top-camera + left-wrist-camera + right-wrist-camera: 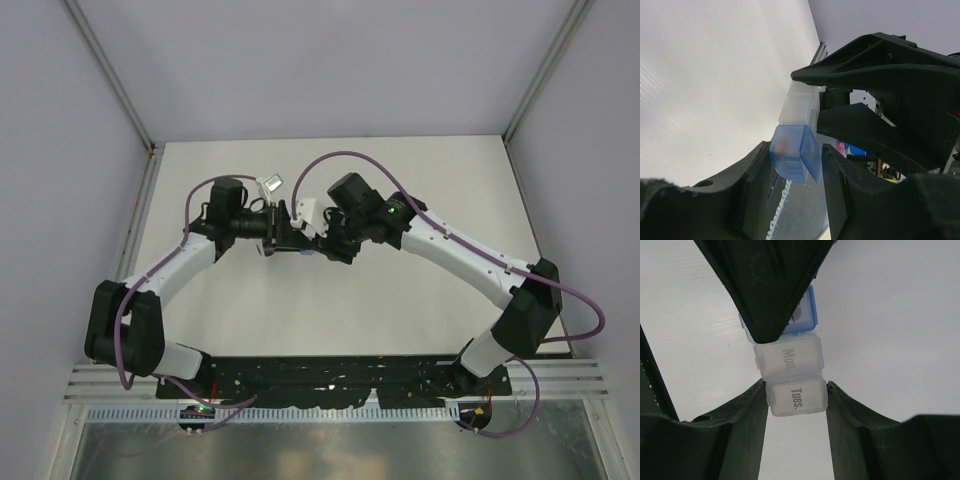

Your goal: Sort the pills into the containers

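We held the pillbox point(790, 365) out over the table point(900, 315), our right pincer point(796, 401) clenched on its "Tues." cell point(797, 392). The blue end cell point(790, 155) lay between the fingers of our left pincer point(796, 146), close to both. We could not tell whether they gripped it. We judged this to be the lid-opening step, with no sorting begun. The next move called for a firm left hold on the blue lid, then a pry away from the right pincer, which had to brace.

White table point(400, 310) w/ 2 metal corner posts point(108, 75), grey walls point(330, 60), black perforated plate point(330, 372) at near edge.
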Tool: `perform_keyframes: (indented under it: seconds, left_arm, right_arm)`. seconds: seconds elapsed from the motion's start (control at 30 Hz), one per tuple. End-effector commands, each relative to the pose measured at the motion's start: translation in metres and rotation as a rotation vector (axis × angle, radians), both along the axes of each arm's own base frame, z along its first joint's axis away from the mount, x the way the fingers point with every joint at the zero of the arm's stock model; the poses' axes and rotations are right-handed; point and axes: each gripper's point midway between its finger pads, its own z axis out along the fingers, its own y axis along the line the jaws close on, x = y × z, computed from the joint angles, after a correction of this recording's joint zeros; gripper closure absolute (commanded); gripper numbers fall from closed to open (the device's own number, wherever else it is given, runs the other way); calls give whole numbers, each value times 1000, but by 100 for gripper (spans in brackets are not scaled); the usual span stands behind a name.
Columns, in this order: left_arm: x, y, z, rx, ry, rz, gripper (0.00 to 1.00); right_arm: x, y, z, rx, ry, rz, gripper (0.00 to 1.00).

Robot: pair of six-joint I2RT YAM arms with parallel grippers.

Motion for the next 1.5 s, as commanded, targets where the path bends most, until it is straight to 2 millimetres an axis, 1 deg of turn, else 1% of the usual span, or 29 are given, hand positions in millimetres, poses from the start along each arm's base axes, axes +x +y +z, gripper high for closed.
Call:
perform_keyframes:
  seconds: [0.0, 0.27, 0.57, 0.93, 1.07, 1.13, 1.23, 1.27, 1.37, 1.47]
  left_arm:
    - [-7, -2, 15, -35, -58, -30, 54]
    - [-6, -2, 10, -26, -53, -25, 55]
    - [-4, -3, 9, -24, -49, -21, 63]
    - [-2, -4, 8, -29, -39, -24, 69]
    - [-2, -4, 6, -27, -35, -21, 69]
    - [-2, -4, 7, -29, -38, -22, 66]
    - [-2, -4, 7, -26, -38, -18, 57]
    - [-2, -4, 8, -27, -41, -18, 51]
    - [-2, -4, 8, -24, -42, -15, 40]
    - [-2, -4, 8, -24, -42, -15, 35]
  right_arm:
    - [14, 9, 22, 65, -43, -26, 94]
    - [15, 9, 25, 72, -44, -32, 94]
    - [13, 10, 24, 77, -33, -28, 94]
    - [12, 11, 25, 81, -28, -24, 94]
    - [11, 11, 27, 82, -29, -22, 94]
    - [11, 11, 28, 84, -29, -23, 94]
    - [11, 11, 27, 83, -28, -23, 94]
    - [11, 11, 26, 82, -25, -20, 94]
    - [11, 10, 28, 85, -28, -22, 94]
    - [10, 10, 26, 82, -24, -21, 94]
